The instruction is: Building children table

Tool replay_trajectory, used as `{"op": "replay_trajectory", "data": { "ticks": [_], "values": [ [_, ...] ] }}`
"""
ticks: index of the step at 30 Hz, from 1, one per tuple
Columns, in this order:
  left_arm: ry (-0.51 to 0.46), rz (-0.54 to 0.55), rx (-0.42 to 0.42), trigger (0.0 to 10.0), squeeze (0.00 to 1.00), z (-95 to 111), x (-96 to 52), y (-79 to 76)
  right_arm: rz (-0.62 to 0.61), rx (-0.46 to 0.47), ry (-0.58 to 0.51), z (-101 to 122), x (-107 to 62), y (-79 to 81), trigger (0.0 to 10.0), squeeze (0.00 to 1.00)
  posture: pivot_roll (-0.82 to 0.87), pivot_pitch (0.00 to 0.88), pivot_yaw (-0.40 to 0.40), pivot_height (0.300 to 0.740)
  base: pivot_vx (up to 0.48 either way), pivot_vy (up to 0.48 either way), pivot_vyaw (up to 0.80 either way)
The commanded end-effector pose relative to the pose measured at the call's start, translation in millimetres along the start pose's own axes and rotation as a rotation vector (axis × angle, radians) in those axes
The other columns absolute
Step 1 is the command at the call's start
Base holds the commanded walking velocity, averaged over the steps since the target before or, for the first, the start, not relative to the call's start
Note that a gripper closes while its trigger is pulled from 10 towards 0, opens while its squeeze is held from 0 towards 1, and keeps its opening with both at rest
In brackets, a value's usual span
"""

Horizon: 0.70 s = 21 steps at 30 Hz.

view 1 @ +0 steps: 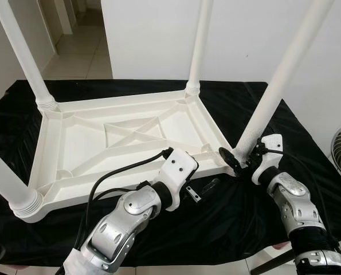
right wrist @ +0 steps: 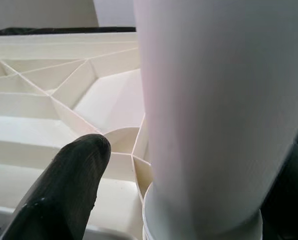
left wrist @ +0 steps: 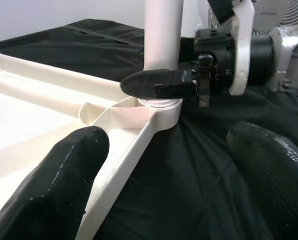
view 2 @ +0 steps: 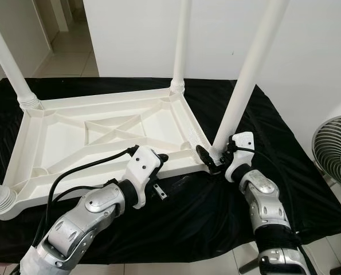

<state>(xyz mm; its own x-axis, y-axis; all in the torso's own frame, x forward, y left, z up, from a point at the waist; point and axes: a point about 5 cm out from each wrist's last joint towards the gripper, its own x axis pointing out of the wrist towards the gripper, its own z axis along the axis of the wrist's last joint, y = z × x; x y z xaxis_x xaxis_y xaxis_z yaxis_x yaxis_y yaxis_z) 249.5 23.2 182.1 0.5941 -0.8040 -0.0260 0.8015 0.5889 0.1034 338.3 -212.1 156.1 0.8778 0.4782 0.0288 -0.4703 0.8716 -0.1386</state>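
A white plastic table top lies upside down on a black cloth. A long white leg stands tilted in its near right corner socket. My right gripper is open around this leg just above the socket, and the right wrist view has one finger beside the leg. My left gripper is open by the table's front rim, left of that corner. Its fingers straddle the rim, one over the table and one over the cloth, holding nothing.
Three other legs stand in their corners: far left, far right and near left. The black cloth covers the surface. A fan stands at the right, a white wall behind.
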Motion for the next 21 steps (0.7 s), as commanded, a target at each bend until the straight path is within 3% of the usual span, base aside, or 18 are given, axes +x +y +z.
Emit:
{"op": "replay_trajectory", "data": {
  "ticks": [1, 2, 5, 6, 16, 21],
  "values": [
    [0.021, -0.074, -0.014, 10.0, 0.00, -2.5, 0.6, -5.7, 0.022, -0.013, 0.018, -3.6, 1.3, 0.6, 10.0, 0.00, 0.03, 0.024, -0.005, 0.740, 0.000, 0.000, 0.00],
    [0.041, -0.072, -0.031, 10.0, 0.00, -4.3, 0.8, -6.0, 0.025, -0.019, 0.027, -4.6, 3.5, -1.3, 3.4, 0.00, 0.03, 0.022, -0.004, 0.740, 0.000, 0.000, 0.00],
    [0.053, -0.070, -0.039, 10.0, 0.00, -5.6, 1.0, -6.2, 0.028, -0.022, 0.033, -5.3, 4.8, -2.8, 3.3, 0.00, 0.03, 0.023, -0.004, 0.740, 0.000, 0.000, 0.00],
    [0.067, -0.069, -0.048, 10.0, 0.00, -7.2, 1.6, -6.6, 0.025, -0.024, 0.038, -5.7, 6.1, -4.9, 0.0, 0.00, 0.02, 0.028, -0.008, 0.740, 0.000, 0.000, 0.00],
    [0.076, -0.051, -0.077, 10.0, 0.00, -10.6, 2.6, -3.8, -0.009, 0.028, 0.050, -14.4, 2.6, -1.3, 0.0, 0.00, 0.01, 0.045, -0.017, 0.740, 0.000, 0.000, 0.00],
    [0.075, -0.032, -0.086, 10.0, 0.00, -10.5, 4.3, 0.9, -0.166, 0.061, 0.070, -26.4, -2.8, 7.3, 0.0, 0.00, -0.01, 0.057, -0.023, 0.740, 0.000, 0.000, 0.00]
  ]
}}
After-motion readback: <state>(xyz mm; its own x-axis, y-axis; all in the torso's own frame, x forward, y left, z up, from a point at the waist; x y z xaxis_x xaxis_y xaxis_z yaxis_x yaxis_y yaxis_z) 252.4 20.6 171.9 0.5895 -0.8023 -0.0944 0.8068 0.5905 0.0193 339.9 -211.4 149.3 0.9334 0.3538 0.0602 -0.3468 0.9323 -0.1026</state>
